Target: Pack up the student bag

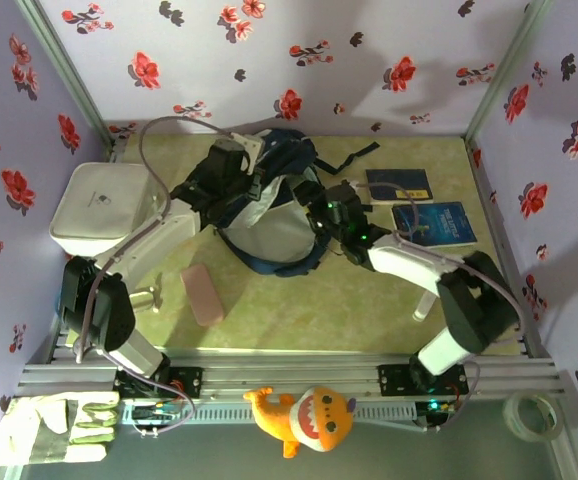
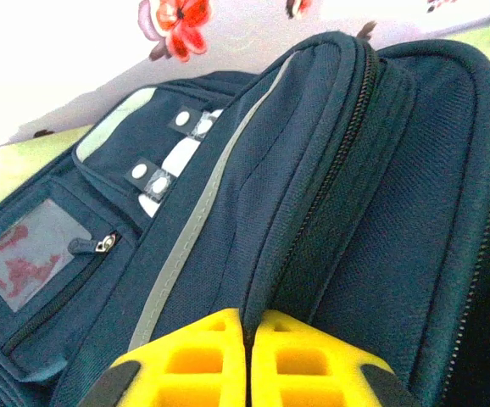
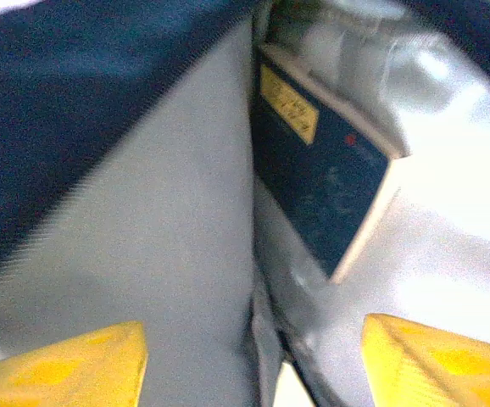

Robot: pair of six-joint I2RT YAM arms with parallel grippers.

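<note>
Backpack [image 1: 269,225] lies flat mid-surface toward the back wall, its mouth turned to the right arm. Navy woven nylon, coarse weave, pale grey stripe trim, and a heavy zip running along the top fold [image 2: 355,170]. The inside is slick pale grey lining [image 3: 143,212].

One dark blue book [image 3: 321,178] with a yellow label sits in the lining, tilted on edge. It is straight ahead of the right gripper [image 3: 252,324], whose jaws are spread wide with nothing between them.

Left gripper [image 2: 247,326]: jaws pressed together at the top fold, apparently nipping a thin pleat of fabric beside the zip. My reading is that it holds the mouth up.

Outward, two more blue books, flat and rigid, lie on the yellow-green surface [image 1: 349,300] just right of the backpack. One is further back [image 1: 399,185], one nearer [image 1: 434,222], and their long sides run left to right. Both are nearer the right arm. A pink case [image 1: 202,293], soft-cornered, lies left of the backpack, nearer the left arm.

Judgement: the right jaws back straight out of the mouth, then swing right to the books.
</note>
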